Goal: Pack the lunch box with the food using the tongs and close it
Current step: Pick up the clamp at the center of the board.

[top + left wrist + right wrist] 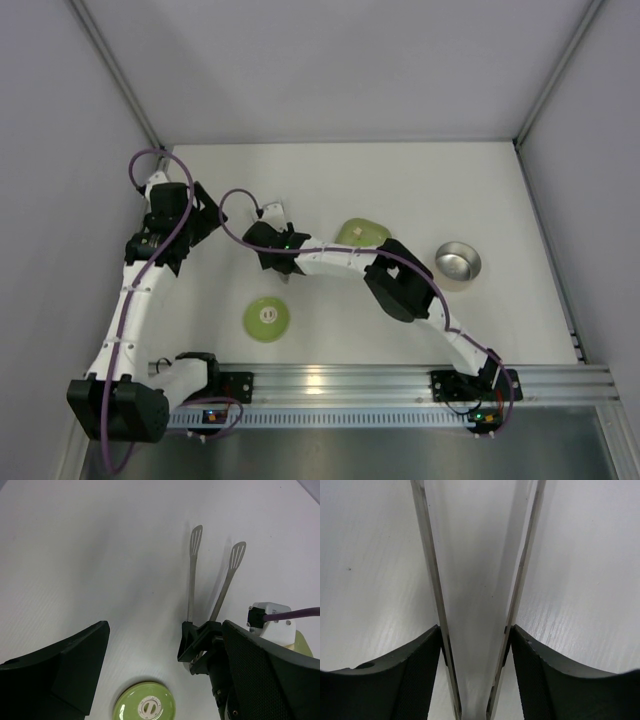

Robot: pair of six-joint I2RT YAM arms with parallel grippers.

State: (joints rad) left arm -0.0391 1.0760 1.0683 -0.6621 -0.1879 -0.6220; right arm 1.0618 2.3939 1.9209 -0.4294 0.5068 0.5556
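top view, lid (267, 320): my landmark, lying flat close to the base rail.
top view, lunch box (458, 262): open, steel inside showing, well to the right of the lid.
top view, dish (362, 233): beyond the lid, to its right; the food is too small for me to make out.
top view, right gripper (280, 262): just beyond the lid.
top view, left gripper (200, 225): beyond the lid, to its left.
left wrist, left gripper: fingers spread wide, nothing between them.
left wrist, tongs (192, 580): beyond the lid, slotted tips pointing away from it, joined end inside the right gripper; I cannot tell whether the tips rest on the table.
right wrist, grip: pads (422, 675) sit against the outer side of each arm, clamped on the tongs with the V not yet collapsed.
step, my judgement: securing the tongs for pickup.
doing it well: I would squeeze just enough to hold, keep spare travel for pinching food, and lift level.
risk: slim arms may slide or twist between the pads.
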